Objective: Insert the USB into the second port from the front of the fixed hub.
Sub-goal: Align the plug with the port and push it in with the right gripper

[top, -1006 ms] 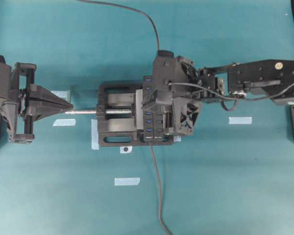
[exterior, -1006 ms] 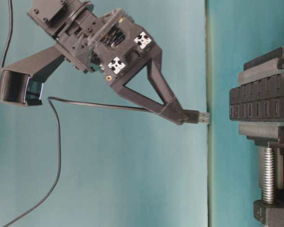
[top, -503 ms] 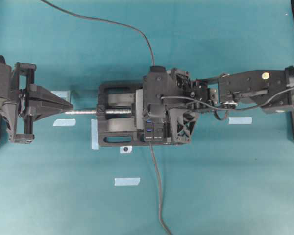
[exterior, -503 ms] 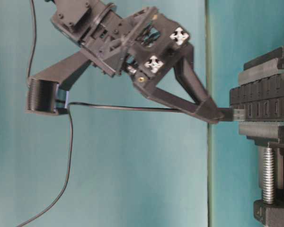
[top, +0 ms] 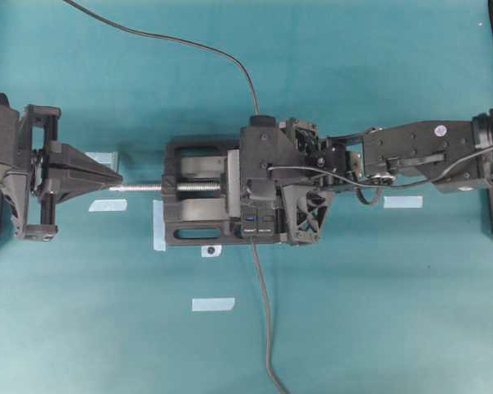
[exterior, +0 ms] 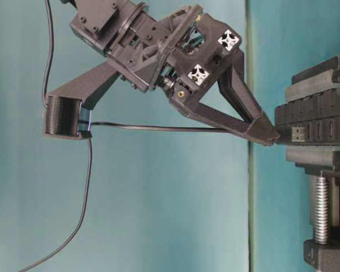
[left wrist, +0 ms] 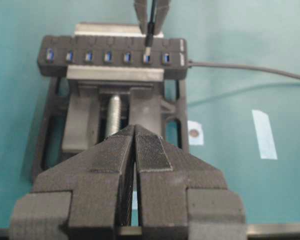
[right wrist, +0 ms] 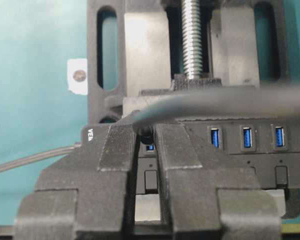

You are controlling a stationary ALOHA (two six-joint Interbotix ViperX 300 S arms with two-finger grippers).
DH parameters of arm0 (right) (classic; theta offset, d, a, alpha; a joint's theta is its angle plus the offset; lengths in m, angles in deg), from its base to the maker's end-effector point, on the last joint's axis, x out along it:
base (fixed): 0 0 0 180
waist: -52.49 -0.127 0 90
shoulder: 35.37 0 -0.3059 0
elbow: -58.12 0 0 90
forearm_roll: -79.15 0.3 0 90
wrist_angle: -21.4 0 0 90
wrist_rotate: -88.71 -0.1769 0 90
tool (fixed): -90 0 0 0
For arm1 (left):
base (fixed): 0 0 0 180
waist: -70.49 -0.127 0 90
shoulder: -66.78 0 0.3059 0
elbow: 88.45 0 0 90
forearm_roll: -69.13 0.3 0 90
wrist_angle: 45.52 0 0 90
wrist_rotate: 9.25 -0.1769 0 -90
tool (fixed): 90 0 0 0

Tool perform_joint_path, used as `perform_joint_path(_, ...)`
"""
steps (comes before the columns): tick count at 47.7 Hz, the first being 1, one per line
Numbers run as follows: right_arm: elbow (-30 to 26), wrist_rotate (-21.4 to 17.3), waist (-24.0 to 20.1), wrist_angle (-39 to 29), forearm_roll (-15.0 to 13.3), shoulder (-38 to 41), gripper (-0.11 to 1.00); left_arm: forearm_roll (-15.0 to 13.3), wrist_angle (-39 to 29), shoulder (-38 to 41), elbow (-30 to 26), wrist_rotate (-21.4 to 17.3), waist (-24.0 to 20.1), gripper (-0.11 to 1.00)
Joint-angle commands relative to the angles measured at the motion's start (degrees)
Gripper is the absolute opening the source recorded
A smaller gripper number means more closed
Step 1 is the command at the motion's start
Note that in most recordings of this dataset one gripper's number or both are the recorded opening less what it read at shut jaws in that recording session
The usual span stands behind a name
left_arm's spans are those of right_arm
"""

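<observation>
The fixed hub (left wrist: 115, 56) is clamped in the vise, its row of blue ports facing up. My right gripper (exterior: 270, 136) is shut on the USB (left wrist: 148, 39) and holds it upright over the second port (left wrist: 146, 59), counted from the built-in-cable end. The plug's metal tip (exterior: 298, 134) is at the hub (exterior: 323, 122); how deep it sits cannot be told. In the right wrist view the fingers (right wrist: 117, 150) pinch the USB (right wrist: 146, 131) above a blue slot (right wrist: 150, 147). Its thin cable (top: 189, 45) trails away to the back. My left gripper (top: 113, 176) is shut and empty at the left, facing the vise screw.
The black vise (top: 193, 223) with its silver screw (top: 144, 187) sits mid-table. The hub's built-in cable (top: 264, 320) runs toward the front edge. Pale tape strips (top: 213, 304) (top: 403, 201) lie on the teal surface.
My right gripper has carried the USB down and toward the front of the hub, bringing its metal tip from clear of the hub to the port face. The left arm has not moved.
</observation>
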Motion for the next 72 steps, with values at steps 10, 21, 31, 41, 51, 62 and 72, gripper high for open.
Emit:
perform_joint_path(10, -0.44, -0.53, -0.35, 0.18, 0.18, -0.09, 0.05, 0.09, 0.26, -0.09, -0.62, 0.18, -0.09, 0.00)
perform_joint_path(21, -0.18, -0.53, -0.35, -0.35, 0.18, 0.09, 0.05, 0.09, 0.26, -0.09, -0.70, 0.18, -0.09, 0.00)
perform_joint_path(31, 0.00, -0.53, -0.35, -1.05, 0.18, 0.18, 0.05, 0.09, 0.26, -0.09, -0.70, 0.18, -0.09, 0.00)
perform_joint_path(41, 0.00, -0.53, -0.35, 0.00, 0.18, 0.70, 0.05, 0.09, 0.26, -0.09, -0.44, 0.18, -0.09, 0.00)
perform_joint_path(51, 0.00, -0.62, -0.18, 2.64, 0.18, 0.79, 0.05, 0.09, 0.26, -0.09, -0.35, 0.18, -0.09, 0.00)
perform_joint_path(62, 0.18, -0.62, 0.00, 2.72, 0.18, 0.79, 0.05, 0.09, 0.26, -0.09, -0.35, 0.18, -0.09, 0.00)
perform_joint_path(72, 1.05, -0.70, 0.09, 2.72, 0.18, 0.79, 0.05, 0.09, 0.26, -0.09, -0.26, 0.18, -0.09, 0.00)
